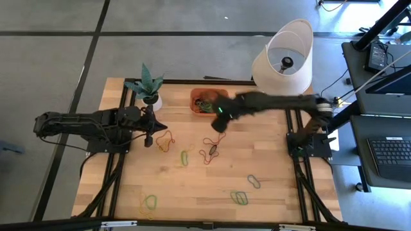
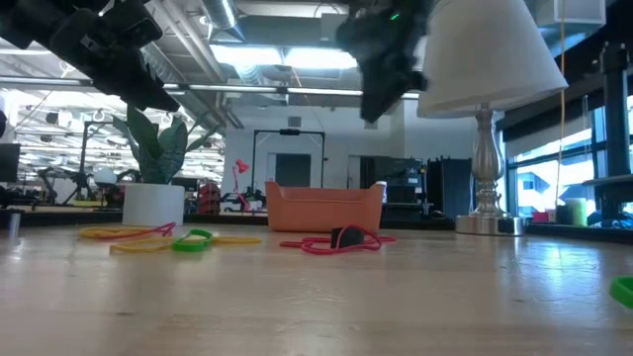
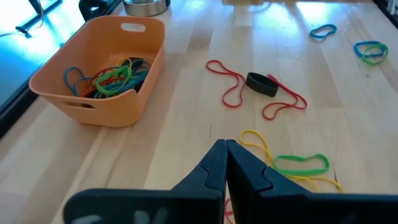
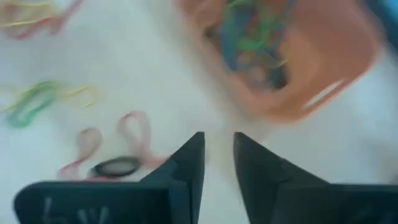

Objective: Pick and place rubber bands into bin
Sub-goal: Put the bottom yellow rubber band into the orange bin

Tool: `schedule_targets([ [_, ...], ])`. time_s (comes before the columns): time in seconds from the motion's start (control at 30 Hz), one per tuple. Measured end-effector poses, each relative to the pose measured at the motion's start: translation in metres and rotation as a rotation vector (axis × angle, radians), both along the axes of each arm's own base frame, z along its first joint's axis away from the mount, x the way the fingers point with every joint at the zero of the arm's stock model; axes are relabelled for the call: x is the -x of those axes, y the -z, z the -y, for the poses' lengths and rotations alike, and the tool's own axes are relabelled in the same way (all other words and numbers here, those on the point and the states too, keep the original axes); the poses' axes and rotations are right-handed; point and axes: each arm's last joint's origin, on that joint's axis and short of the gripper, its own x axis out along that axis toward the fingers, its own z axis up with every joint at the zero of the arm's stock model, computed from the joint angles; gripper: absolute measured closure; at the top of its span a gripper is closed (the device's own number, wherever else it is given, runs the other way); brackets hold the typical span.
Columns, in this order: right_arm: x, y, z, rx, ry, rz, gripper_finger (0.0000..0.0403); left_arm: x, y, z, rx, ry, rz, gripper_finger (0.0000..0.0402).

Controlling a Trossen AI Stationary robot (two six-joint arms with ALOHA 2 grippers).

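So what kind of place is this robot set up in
Most likely a robotics lab or workshop. The low view shows an open industrial ceiling with strip lights. The high view shows a desk with a keyboard beside the wooden table, and a staged lamp and plant.

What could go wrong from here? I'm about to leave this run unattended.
1. The black band lies on the red band, so the right pincer, jaws apart and empty near the bin, may lift both or snag one.
2. The yellow band and green band overlap too; a grab could drag them.
3. The lamp stands close beside the bin; the right arm may brush it.
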Motion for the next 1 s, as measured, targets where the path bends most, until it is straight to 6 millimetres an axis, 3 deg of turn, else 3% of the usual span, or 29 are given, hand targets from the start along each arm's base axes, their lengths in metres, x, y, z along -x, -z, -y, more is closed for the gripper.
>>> schedule_targets([
  [0.23,0.067,0.006,-0.081,-0.118,-0.031,0.214,0.0343,-0.002,0.002,0.005,-0.01,0.047,-0.022,0.04],
  [0.37,0.106,0.027,-0.108,-0.2,-0.125,0.125,0.0354,-0.007,0.002,0.013,0.013,0.087,-0.106,0.04],
  [0.47,0.124,0.041,-0.122,-0.283,-0.099,0.092,0.0364,-0.016,-0.001,0.022,0.029,0.119,-0.187,0.04],
  [0.63,0.14,0.07,-0.141,-0.293,-0.177,0.096,0.0397,-0.035,-0.014,0.045,0.027,0.123,-0.306,0.04],
  [0.83,0.15,0.102,-0.156,-0.277,-0.303,0.19,0.04,-0.055,-0.033,0.083,0.003,0.047,-0.457,0.04],
  [1.0,0.162,0.112,-0.163,-0.261,-0.393,0.179,0.0398,-0.071,-0.041,0.118,0.077,0.027,-0.567,0.04],
])
